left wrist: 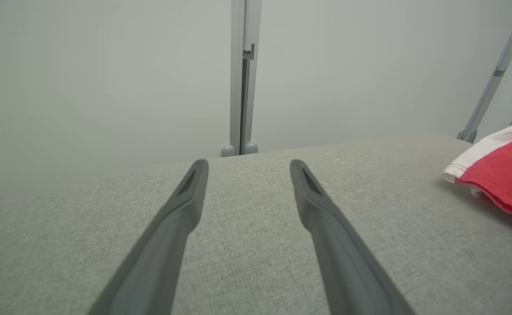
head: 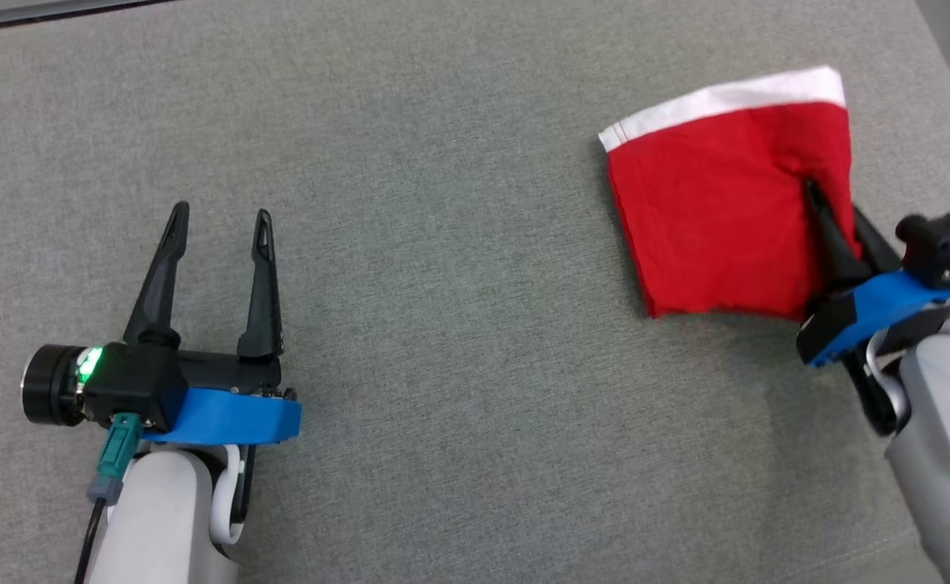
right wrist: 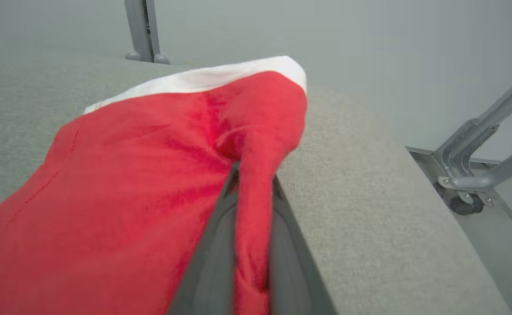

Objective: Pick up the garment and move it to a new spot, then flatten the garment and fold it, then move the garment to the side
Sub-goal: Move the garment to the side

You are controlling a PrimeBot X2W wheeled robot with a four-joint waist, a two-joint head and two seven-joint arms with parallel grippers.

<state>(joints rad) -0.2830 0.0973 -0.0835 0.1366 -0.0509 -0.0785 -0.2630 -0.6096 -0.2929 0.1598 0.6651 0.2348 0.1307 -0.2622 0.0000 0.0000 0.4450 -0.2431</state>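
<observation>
Closest to me, my left pincer point(head: 221, 212) hovers over the grey woven-fabric tabletop point(head: 458, 341) with its two long dark fingers spread wide apart and nothing between them; it is well apart from the work. Off to my right, my right pincer point(head: 822, 199) is closed tight on a raised ridge of the red cloth garment with a white band along its far edge point(head: 710, 203), the fabric pinched between the fingers and tented up there while the rest lies on the tabletop. The garment sits at the right of the tabletop, near its right edge, as a compact, roughly square packet with layered edges, so I judge the flattening and folding done and this to be the last step, moving it to the side. What looks left is to finish moving the garment to the side, set the pinched edge down, let go and draw back. Beyond the tabletop's far edge stand a grey metal upright post point(left wrist: 242, 78) and a pale wall.
</observation>
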